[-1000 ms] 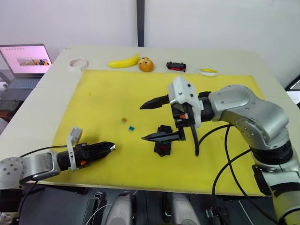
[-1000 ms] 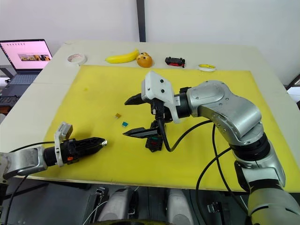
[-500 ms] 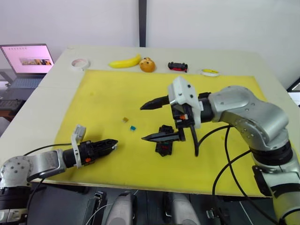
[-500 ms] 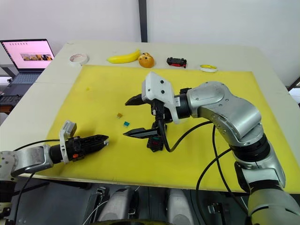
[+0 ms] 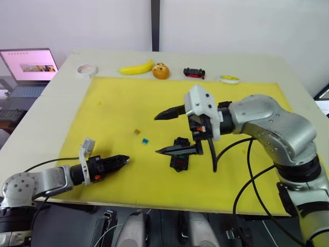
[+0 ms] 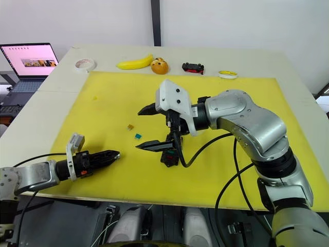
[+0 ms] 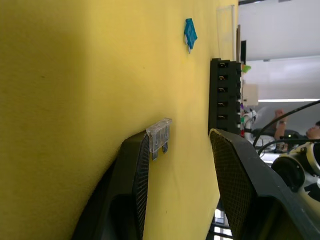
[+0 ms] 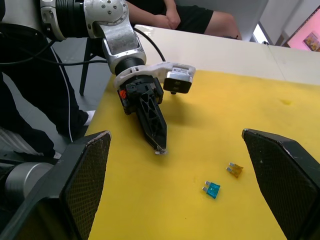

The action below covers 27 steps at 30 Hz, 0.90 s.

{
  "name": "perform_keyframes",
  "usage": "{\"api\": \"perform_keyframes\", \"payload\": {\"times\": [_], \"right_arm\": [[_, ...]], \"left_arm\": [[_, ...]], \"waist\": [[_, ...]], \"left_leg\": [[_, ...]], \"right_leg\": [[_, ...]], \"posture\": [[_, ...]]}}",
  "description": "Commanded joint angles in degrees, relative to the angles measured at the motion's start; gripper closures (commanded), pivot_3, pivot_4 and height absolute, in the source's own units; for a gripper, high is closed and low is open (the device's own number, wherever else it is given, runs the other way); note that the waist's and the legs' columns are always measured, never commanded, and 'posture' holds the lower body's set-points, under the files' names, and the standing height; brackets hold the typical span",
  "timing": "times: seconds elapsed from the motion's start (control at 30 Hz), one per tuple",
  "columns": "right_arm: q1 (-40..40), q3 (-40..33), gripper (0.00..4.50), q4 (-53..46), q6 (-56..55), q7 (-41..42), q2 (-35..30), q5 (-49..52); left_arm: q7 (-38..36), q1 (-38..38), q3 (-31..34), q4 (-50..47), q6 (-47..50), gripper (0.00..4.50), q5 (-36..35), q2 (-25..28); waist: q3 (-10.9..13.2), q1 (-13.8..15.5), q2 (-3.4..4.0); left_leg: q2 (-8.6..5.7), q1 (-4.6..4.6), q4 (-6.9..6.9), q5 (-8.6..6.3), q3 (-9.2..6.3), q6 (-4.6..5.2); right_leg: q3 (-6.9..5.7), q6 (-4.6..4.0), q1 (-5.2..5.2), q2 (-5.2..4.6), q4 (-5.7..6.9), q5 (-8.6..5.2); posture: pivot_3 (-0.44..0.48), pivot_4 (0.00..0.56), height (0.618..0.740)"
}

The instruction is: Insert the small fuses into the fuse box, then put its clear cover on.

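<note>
The black fuse box (image 5: 179,160) lies mid-mat, its row of slots facing up (image 7: 224,95). A teal fuse (image 5: 145,140) and a brown fuse (image 5: 136,131) lie loose on the mat to its left. My left gripper (image 5: 123,160) rests low near the mat's front left, open, with a grey-white fuse (image 7: 160,137) touching the tip of one finger. A faint transparent rectangle (image 7: 226,30) past the box's end looks like the clear cover. My right gripper (image 5: 162,133) hovers wide open just left of the box, holding nothing.
Along the table's far edge sit a banana (image 5: 136,68), an orange toy (image 5: 160,71), a black-and-red toy car (image 5: 194,72) and two tape rolls (image 5: 86,69) (image 5: 229,78). A laptop (image 5: 28,64) stands at the far left. A person (image 8: 195,15) sits beyond the table.
My left gripper has edged slightly right along the mat's front, towards the fuse box. The right arm has stayed still.
</note>
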Motion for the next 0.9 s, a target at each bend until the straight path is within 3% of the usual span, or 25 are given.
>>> {"api": "perform_keyframes", "payload": {"times": [0.03, 0.5, 0.6, 0.67, 0.9], "right_arm": [[-0.38, -0.43, 0.0, -1.84, -1.27, 0.38, -0.41, -0.3], [-0.53, 0.32, 0.0, -1.32, -2.64, 1.24, -0.2, -1.82], [-0.49, 0.41, 0.0, -1.24, -2.8, 1.39, -0.1, -2.04], [-0.47, 0.5, 0.0, -1.18, -2.95, 1.5, -0.11, -2.21], [-0.5, 0.72, 0.0, -0.95, -3.5, 1.84, -0.12, -2.45]], "left_arm": [[-2.2, 1.53, 0.3, -2.49, -1.01, 2.47, 4.44, -0.41], [-7.63, 4.49, 1.7, -5.72, -2.01, 2.47, 10.84, -1.79], [-8.18, 5.15, 2.21, -5.92, -2.07, 3.32, 11.91, -1.74], [-8.89, 5.54, 2.46, -6.35, -1.87, 4.32, 12.3, -1.65], [-11.04, 7.59, 3.01, -7.73, -2.2, 4.32, 15.71, -1.31]], "waist": [[0.0, -0.08, 0.0], [0.01, -0.18, 0.02], [0.01, -0.29, 0.02], [0.01, -0.46, 0.02], [0.0, -1.36, 0.09]], "left_leg": [[0.0, 0.0, -0.01, 0.0, 0.0, -0.01], [-0.01, -0.1, -0.16, -0.01, 0.02, -0.02], [-0.01, -0.11, -0.17, -0.01, 0.02, -0.02], [-0.01, -0.12, -0.21, -0.01, 0.03, -0.02], [-0.01, -0.13, -0.36, 0.0, 0.04, -0.04]], "right_leg": [[0.0, 0.0, -0.01, -0.01, -0.01, 0.0], [0.01, -0.04, -0.18, -0.11, -0.07, -0.03], [0.01, -0.05, -0.21, -0.12, -0.07, -0.03], [0.01, -0.05, -0.25, -0.13, -0.07, -0.03], [0.02, -0.07, -0.32, -0.13, -0.07, -0.04]], "posture": [[0.0, 0.15, 0.737], [0.0, 0.15, 0.737], [0.0, 0.15, 0.737], [0.0, 0.15, 0.737], [0.0, 0.15, 0.737]]}}
